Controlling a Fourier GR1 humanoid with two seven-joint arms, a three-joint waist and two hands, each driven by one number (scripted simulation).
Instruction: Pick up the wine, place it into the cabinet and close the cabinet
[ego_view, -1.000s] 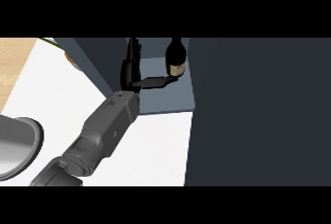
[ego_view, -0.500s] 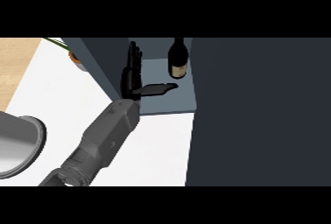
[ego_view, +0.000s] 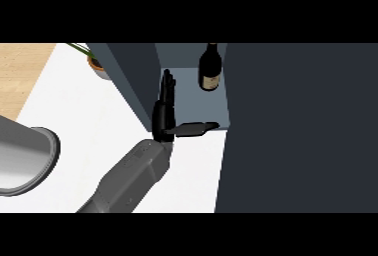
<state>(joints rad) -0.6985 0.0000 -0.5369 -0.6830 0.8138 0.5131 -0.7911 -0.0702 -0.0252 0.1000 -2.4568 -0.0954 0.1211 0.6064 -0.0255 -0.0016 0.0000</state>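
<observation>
1. Since the earlier frame my black hand (ego_view: 164, 112) has let go of the dark glass wine bottle with a pale label (ego_view: 210, 67) and pulled back toward me.
2. Head view: the bottle stands apart from the hand, deep on the grey shelf of the dark blue-grey cabinet (ego_view: 133, 75).
3. The hand is open, fingers straight, thumb out, holding nothing.
4. On the white table (ego_view: 81, 115) I see a potted plant (ego_view: 96, 64) and a round grey metal basin (ego_view: 22, 160).

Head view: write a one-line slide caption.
Wine bottle stands inside the cabinet; open hand just below it.
</observation>
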